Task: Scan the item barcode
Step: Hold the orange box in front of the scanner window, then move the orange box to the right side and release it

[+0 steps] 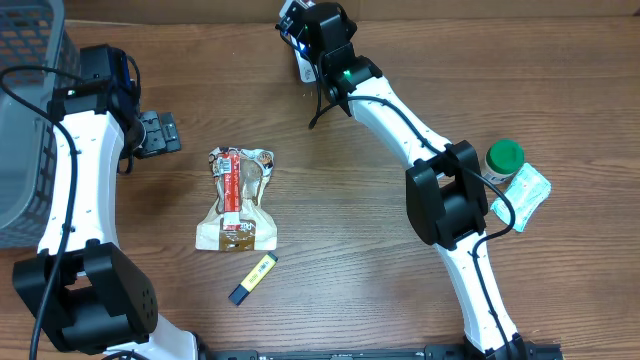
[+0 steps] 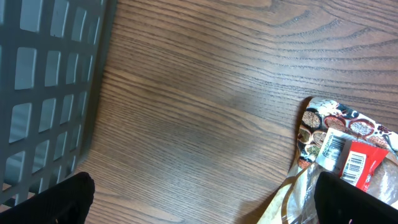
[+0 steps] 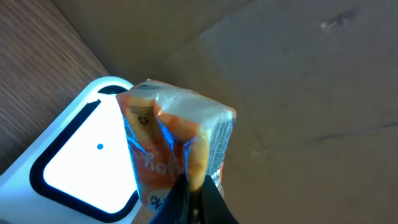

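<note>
— Orange snack packet (image 3: 180, 137): where does it sit?

— Pinched at its lower edge in the right gripper (image 3: 194, 194), jaws clamped tight on the wrapper. It hangs just above the white scanner (image 3: 81, 168) at the far edge of the table, and a blue glow falls on its near face.

— So is the scan done?

— I judge it under way. The packet is lifted and presented, but I cannot see a barcode on the side facing the lit window, so I cannot say whether it has read. Turning the packet may be needed, then setting it down.

— And the other arm?

— The left gripper (image 1: 158, 133) is spread wide and holds nothing, well above the wood beside the grey basket (image 1: 25, 120).

— What about the surface?

— Brown wood-grain table (image 1: 350, 250), matte and flat. A printed food pouch (image 1: 237, 200) lies near the middle with a yellow marker (image 1: 252, 278) just below it. A green-lidded jar (image 1: 505, 157) and a pale green packet (image 1: 526, 195) sit by the right arm's elbow. Behind the scanner stands a cardboard wall (image 3: 311, 81); nothing more of the room shows.
</note>
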Robot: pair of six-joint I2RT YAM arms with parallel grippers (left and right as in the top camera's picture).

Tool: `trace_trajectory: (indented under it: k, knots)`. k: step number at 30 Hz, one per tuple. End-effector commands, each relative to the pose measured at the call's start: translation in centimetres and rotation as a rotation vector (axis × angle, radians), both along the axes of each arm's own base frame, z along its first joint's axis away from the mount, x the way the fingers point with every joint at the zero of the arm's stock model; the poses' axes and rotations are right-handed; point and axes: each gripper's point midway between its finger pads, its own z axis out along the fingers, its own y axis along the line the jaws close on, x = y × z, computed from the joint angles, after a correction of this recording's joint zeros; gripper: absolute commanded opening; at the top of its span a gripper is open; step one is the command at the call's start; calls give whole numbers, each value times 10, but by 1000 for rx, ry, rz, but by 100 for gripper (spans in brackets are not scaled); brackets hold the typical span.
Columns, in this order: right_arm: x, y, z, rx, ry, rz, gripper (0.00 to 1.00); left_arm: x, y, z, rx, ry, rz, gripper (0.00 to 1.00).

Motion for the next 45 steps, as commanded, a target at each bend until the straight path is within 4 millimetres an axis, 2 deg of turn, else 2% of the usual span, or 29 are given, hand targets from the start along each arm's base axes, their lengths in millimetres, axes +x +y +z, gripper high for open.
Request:
trace_trajectory:
  k: [1,6,7,10,14,17,20,26,29,33,38,41,45]
  knots:
    - [2,3,-5,-4,-2,-5,3,1,-2,1,3,0,-22,100]
    - [2,3,-7,93,7,-52,4,1,-2,1,3,0,-22,100]
    - [1,2,-2,130,5,-67,3,1,-2,1,3,0,-22,100]
    - [-6,-4,33,267,4,-128,4,1,-2,1,3,0,-22,100]
    - [-29,-30,70,398,66,-236,4,1,-2,1,3,0,-22,100]
    - [-56,-61,79,456,172,-352,4,1,-2,1,3,0,-22,100]
    - [-96,-90,66,494,374,-455,4,1,-2,1,3,0,-22,100]
    - [-186,-157,5,514,877,-718,10,1,-2,1,3,0,-22,100]
    - [-210,-193,-16,515,981,-882,11,1,-2,1,3,0,-22,100]
    - [-232,-232,-44,496,1069,-1005,10,1,-2,1,3,0,-22,100]
    - [-251,-264,-74,494,1134,-1108,11,1,-2,1,3,0,-22,100]
    - [-254,-272,-84,502,1139,-1127,12,1,-2,1,3,0,-22,100]
    - [-256,-269,-90,499,1147,-1123,13,1,-2,1,3,0,-22,100]
